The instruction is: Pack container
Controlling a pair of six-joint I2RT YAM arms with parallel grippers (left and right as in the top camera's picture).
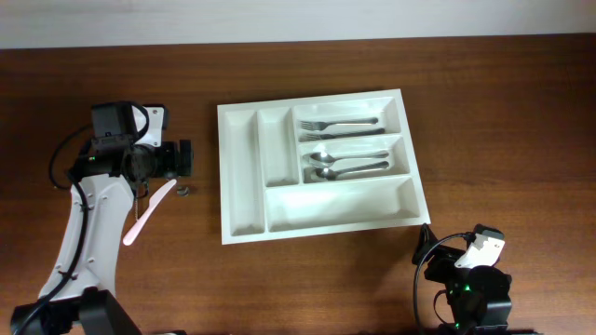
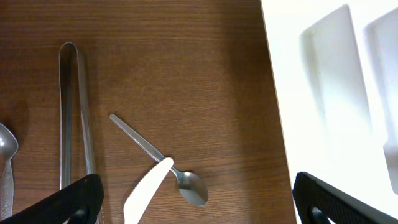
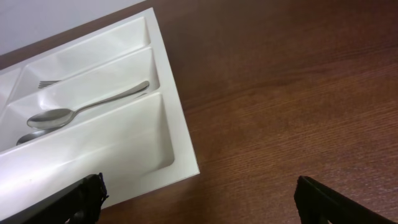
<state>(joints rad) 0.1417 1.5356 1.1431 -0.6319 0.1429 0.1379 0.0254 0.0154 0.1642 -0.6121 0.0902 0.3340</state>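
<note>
The white container (image 1: 240, 177) lies mid-table. Its top right compartment holds forks (image 1: 340, 126) and the one below holds spoons (image 1: 346, 164); the other compartments are bare. My left gripper (image 1: 184, 158) is open and empty, hovering left of the container. In the left wrist view its fingers (image 2: 199, 208) straddle a small metal spoon (image 2: 158, 158) with a white plastic knife (image 2: 144, 194) lying across it, and the container's edge (image 2: 329, 93) is at right. My right gripper (image 1: 426, 251) is open and empty over bare wood by the container's near right corner (image 3: 112, 155).
Metal tongs (image 2: 71, 112) and another spoon (image 2: 6, 163) lie left of the small spoon, under my left arm in the overhead view. The plastic knife (image 1: 149, 212) points toward the table's back right. A spoon (image 3: 81, 109) shows in the right wrist view.
</note>
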